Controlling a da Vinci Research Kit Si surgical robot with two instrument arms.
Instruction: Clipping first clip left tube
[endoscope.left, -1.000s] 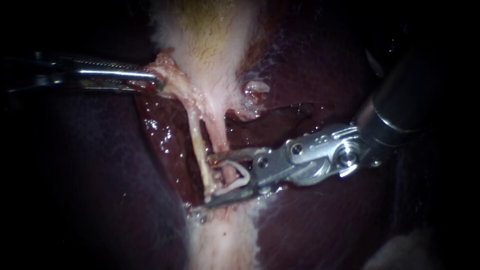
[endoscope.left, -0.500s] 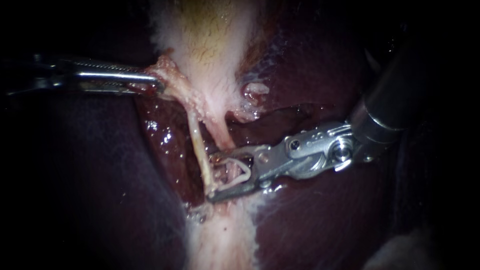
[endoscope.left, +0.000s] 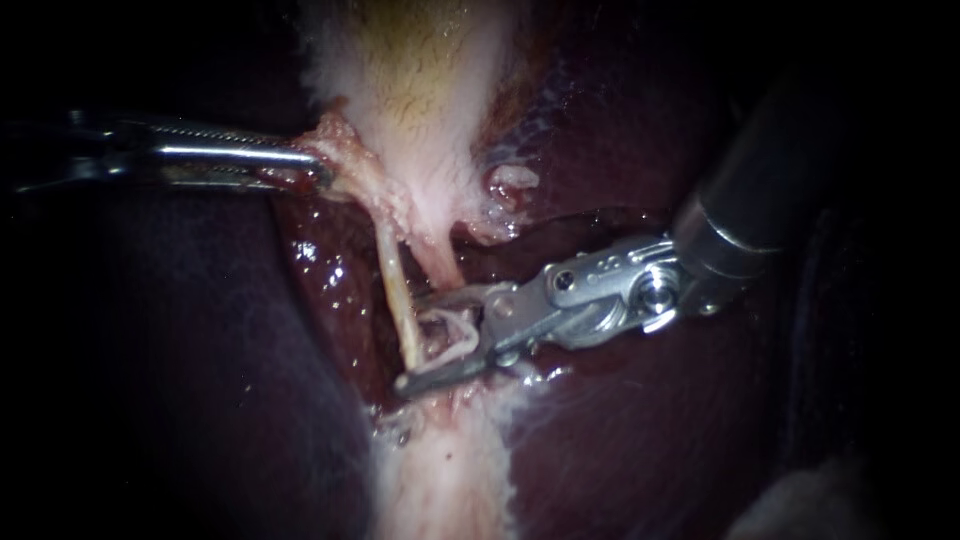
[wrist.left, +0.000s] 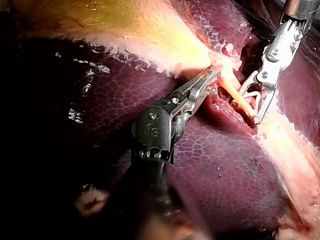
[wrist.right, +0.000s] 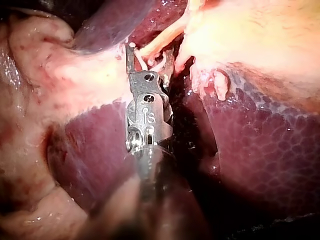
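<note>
Two tubes run down from the pale gallbladder (endoscope.left: 420, 90): the thin yellowish left tube (endoscope.left: 398, 295) and a thicker pink one (endoscope.left: 440, 265) beside it. My right instrument (endoscope.left: 410, 342) comes in from the upper right, its jaws open with a white clip (endoscope.left: 458, 338) seated between them. The jaws straddle only the left tube, and the lower tip lies just past the left tube. My left instrument (endoscope.left: 312, 166) is shut on a flap of gallbladder tissue (endoscope.left: 335, 150) and holds it out to the left. The left wrist view shows the same grip (wrist.left: 210, 75) and the clip (wrist.left: 252, 95).
Dark red liver (endoscope.left: 620, 450) lies on both sides of the tubes, wet and glistening. A pale band of tissue (endoscope.left: 445, 470) continues below the tubes. The right instrument's wide dark shaft (endoscope.left: 770, 190) fills the upper right.
My right instrument has slid left, carrying its jaws and clip further across the tubes, and the gap between the jaws has narrowed a little. The left instrument has held still.
</note>
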